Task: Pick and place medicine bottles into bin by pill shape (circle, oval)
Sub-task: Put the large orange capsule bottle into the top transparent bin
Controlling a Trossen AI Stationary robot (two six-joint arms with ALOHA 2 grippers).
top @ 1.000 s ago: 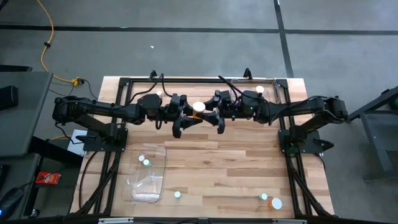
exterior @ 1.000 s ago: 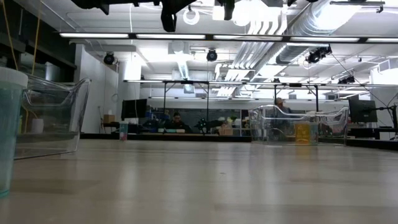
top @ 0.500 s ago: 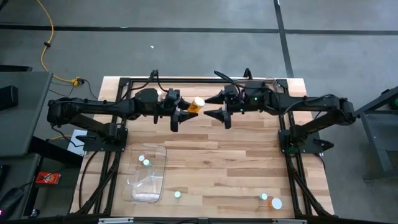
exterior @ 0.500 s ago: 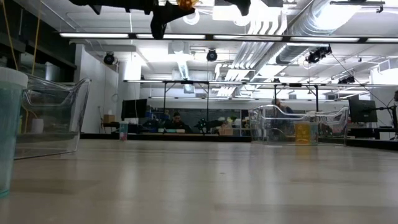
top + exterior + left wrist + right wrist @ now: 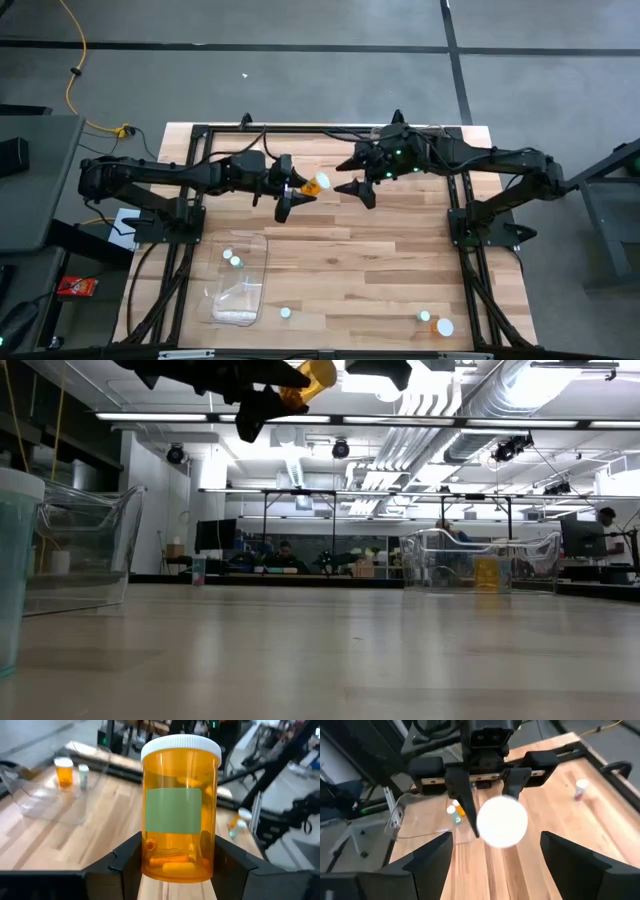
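Above the table, left tool (image 5: 297, 190) grips orange bottle (image 5: 314, 185).

i can't make out pill shapes in the loose bottles (image 5: 432, 322) near the table's (image 5: 380, 270) front right corner; they're too small. in the low view the left arm (image 5: 200, 374) is cut by the top edge. the bottle's (image 5: 502, 821) body hides behind its cap in the right wrist view.

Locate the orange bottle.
High view: the orange bottle is held above the table's far middle in the left gripper, facing the open right gripper.
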